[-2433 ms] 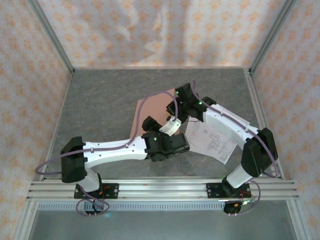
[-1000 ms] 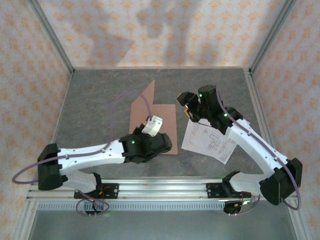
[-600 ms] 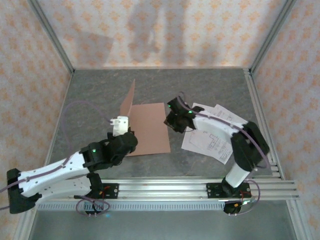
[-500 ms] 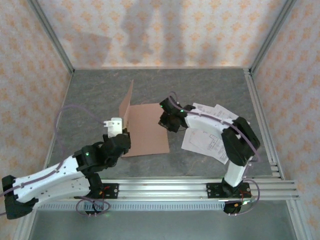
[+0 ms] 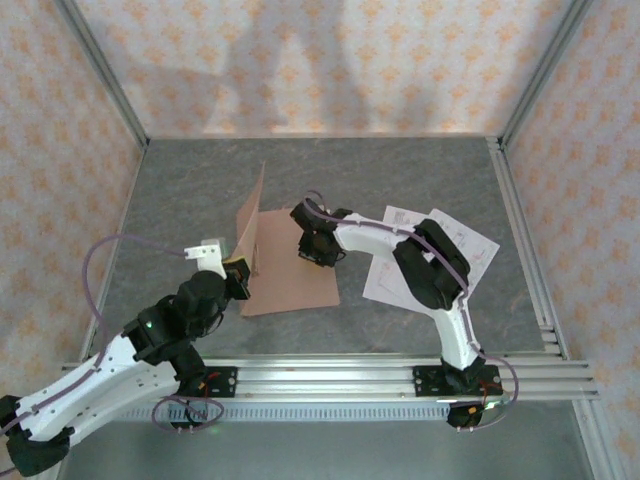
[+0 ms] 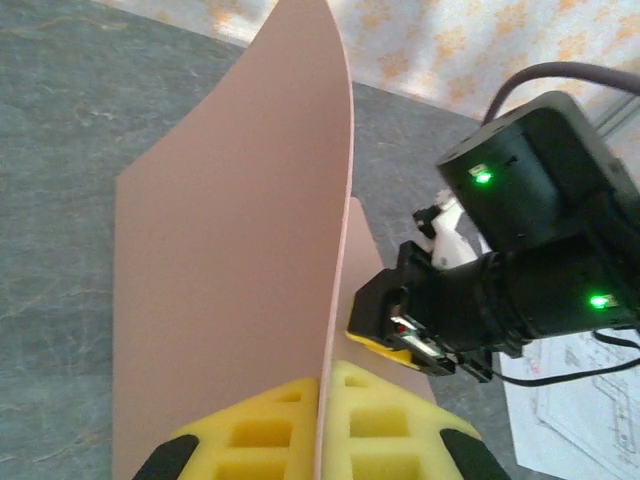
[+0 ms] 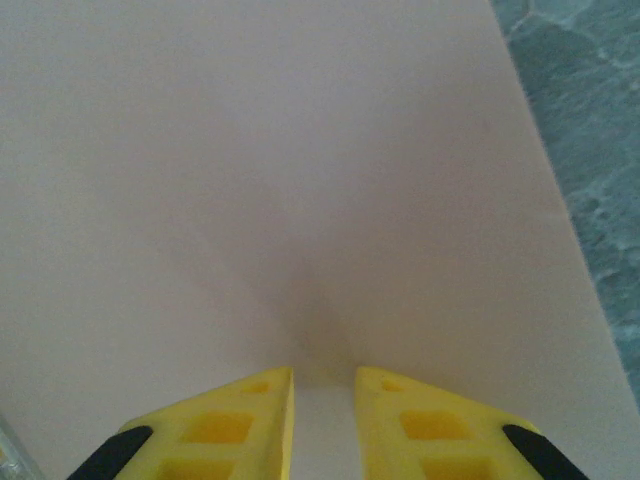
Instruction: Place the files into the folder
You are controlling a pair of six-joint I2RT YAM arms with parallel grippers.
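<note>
L jaws tight on raised folder (image 6: 230, 250) flap, R jaws barely apart

Grey marbled tabletop (image 5: 200, 190); 3 floral-print walls (image 5: 330, 70); alu rail (image 5: 330, 378) near edge.

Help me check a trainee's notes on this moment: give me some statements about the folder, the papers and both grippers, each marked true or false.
1. The left gripper is shut on the raised flap of the folder. True.
2. The folder lies closed and flat on the table. False: it is open, with one flap standing up and the other flat.
3. The files are inside the folder. False: they lie on the table beside it, on the right arm's side.
4. The right gripper is over the folder's flat flap. True.
5. The right gripper grips a sheet. False: nothing shows in the narrow gap between its fingers.
</note>
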